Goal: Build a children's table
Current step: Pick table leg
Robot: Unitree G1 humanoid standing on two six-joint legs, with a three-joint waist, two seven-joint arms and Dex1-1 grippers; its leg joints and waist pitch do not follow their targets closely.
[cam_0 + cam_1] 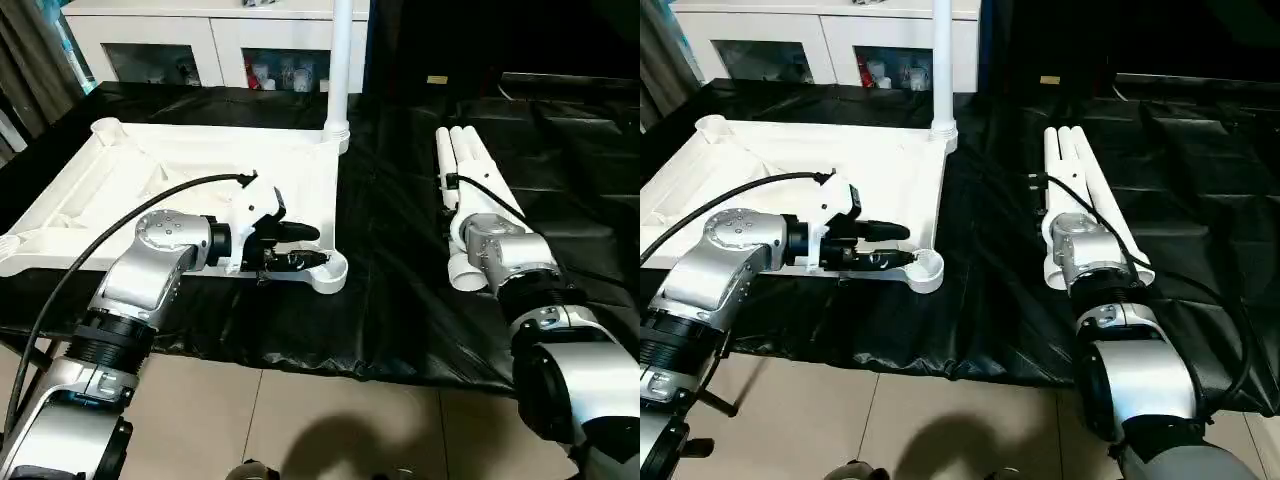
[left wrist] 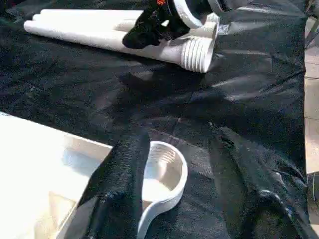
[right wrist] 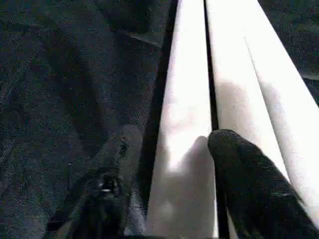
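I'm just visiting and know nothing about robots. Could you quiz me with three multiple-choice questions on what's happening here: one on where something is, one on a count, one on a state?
1. Where do the loose legs lie?
A. On the black sheet by the right arm
B. On the floor
C. Inside the cabinet

2. How many legs already stand upright in the tabletop?
A. None
B. One
C. Three

3. How are the right gripper's fingers?
A. Pressed together on nothing
B. Spread either side of a loose leg
C. Wrapped around a cable

Answers:
1. A: the head views show the white tubes bundled on the black-sheeted work table at the robot's right.
2. B: a single upright leg rises from the far corner socket, while the near corner socket by the left gripper is empty.
3. B: the right wrist view shows one black finger on each side of a white tube.
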